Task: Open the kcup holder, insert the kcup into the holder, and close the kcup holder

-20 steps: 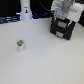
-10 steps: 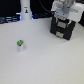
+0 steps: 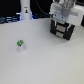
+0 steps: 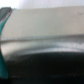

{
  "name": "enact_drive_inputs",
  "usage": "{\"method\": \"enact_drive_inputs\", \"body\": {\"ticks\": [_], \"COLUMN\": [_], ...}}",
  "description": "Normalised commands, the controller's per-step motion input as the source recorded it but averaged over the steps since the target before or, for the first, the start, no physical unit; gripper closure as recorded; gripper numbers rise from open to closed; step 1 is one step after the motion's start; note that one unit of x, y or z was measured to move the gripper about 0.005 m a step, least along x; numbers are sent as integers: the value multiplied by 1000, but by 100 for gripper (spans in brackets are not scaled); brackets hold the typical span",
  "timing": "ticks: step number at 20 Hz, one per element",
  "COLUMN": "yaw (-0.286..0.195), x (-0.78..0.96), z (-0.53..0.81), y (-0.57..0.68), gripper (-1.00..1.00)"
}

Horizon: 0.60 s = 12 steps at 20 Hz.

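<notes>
We list the kcup holder (image 3: 61,29), black with pale strips, at the counter's (image 3: 45,60) far edge, the claw (image 3: 63,11) directly over it; we cannot tell whether its jaws are apart. The kcup (image 3: 20,45), green-topped, stands well apart, nearer the counter's middle.

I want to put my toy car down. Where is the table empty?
Plenty of bare table lies between the kcup and the kcup holder, and along the near edge. It's crowded at the holder, where the gripper hangs.
</notes>
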Motion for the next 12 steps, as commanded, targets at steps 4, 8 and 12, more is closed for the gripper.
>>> {"method": "enact_drive_inputs", "body": {"ticks": [4, 8, 12], "yaw": [-51, -62, -69], "x": [973, 960, 955], "z": [142, 163, 188], "y": [-322, -341, -340], "gripper": [100, 100, 100]}}
